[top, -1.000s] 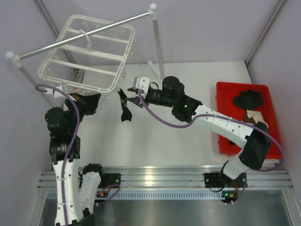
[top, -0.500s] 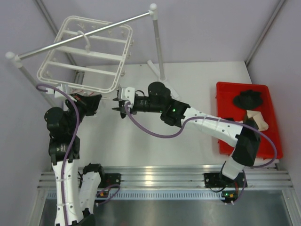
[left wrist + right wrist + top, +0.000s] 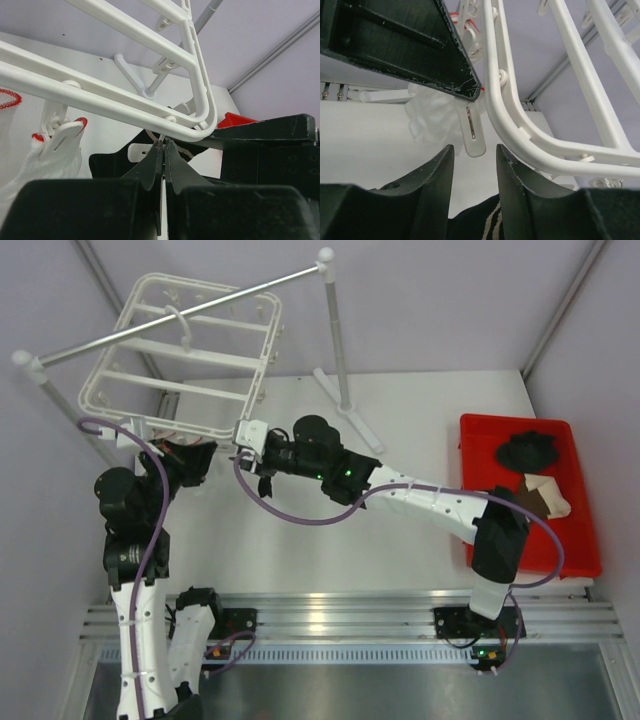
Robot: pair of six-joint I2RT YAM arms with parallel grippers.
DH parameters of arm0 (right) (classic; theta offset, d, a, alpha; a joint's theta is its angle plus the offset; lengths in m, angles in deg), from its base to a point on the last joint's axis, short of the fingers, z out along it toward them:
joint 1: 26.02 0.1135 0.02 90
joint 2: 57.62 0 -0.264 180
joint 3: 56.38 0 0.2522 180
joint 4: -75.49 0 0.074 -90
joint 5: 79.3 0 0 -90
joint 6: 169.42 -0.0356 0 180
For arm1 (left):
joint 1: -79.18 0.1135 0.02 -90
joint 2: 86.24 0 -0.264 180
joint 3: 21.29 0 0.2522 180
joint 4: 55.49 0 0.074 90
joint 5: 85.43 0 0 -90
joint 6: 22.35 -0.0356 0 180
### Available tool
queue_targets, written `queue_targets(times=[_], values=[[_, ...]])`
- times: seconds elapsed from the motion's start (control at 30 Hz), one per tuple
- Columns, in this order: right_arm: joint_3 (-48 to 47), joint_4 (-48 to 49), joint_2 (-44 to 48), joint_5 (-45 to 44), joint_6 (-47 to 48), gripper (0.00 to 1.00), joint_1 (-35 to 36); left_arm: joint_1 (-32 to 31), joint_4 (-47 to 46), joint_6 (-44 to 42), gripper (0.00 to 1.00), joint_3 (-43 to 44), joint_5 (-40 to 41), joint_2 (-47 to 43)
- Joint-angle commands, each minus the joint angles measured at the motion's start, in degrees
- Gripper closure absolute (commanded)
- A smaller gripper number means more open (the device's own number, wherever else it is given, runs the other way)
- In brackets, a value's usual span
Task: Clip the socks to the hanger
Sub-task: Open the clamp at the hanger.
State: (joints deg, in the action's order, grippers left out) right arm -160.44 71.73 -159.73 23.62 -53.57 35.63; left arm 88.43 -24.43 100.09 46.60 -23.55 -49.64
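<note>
By the table's far-left corner, under the one hanger, the right gripper is part open beside one sock (black, striped); the left gripper is pressed together on one clip

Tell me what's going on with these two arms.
The right pincer, its arm stretched across, is part open around a clip's end at a corner of the white hanger. The left pincer is shut at that clip's top, apparently squeezing it open. The black striped sock is already clipped. A white glove hangs from another clip.
</note>
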Motion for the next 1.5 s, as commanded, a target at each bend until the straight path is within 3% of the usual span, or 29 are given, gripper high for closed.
queue_targets(times=[0.0,0.33,0.43,0.5,0.57,0.7,0.8,1.1,1.47], values=[[-4.6,3.9,-0.8,-1.4,0.6,0.61,1.5,0.1,0.1,-1.2,1.0,1.8,-1.6,-0.3],[-6.6,2.4,-3.5,-1.3,1.9,0.66,2.3,0.1,1.2,-1.3,1.0,2.7,-2.6,-0.1],[-6.6,2.7,-3.5,-1.3,1.2,0.91,2.3,0.0,1.6,-0.7,0.97,2.9,-2.6,-0.3],[-6.2,3.3,-3.3,-1.2,0.5,1.0,2.2,0.0,1.9,0.3,0.83,2.8,-1.9,-0.8],[-5.8,3.9,-2.8,-1.0,-0.5,1.0,2.2,0.0,1.5,2.4,0.68,2.5,-1.0,-2.0],[-5.1,4.9,-2.0,-0.3,-3.2,1.0,1.7,0.0,2.9,6.2,0.5,2.2,2.5,-4.3],[-4.8,5.4,-1.3,0.3,-5.0,1.0,1.6,0.1,3.4,8.5,0.46,2.2,3.3,-5.7],[-3.9,6.2,0.0,2.9,-8.3,1.0,1.0,0.0,9.4,8.9,0.49,2.7,6.3,-5.1],[-2.3,6.7,1.3,6.3,-8.2,1.0,0.9,0.1,1.1,10.5,0.52,-0.1,5.7,-4.0]])
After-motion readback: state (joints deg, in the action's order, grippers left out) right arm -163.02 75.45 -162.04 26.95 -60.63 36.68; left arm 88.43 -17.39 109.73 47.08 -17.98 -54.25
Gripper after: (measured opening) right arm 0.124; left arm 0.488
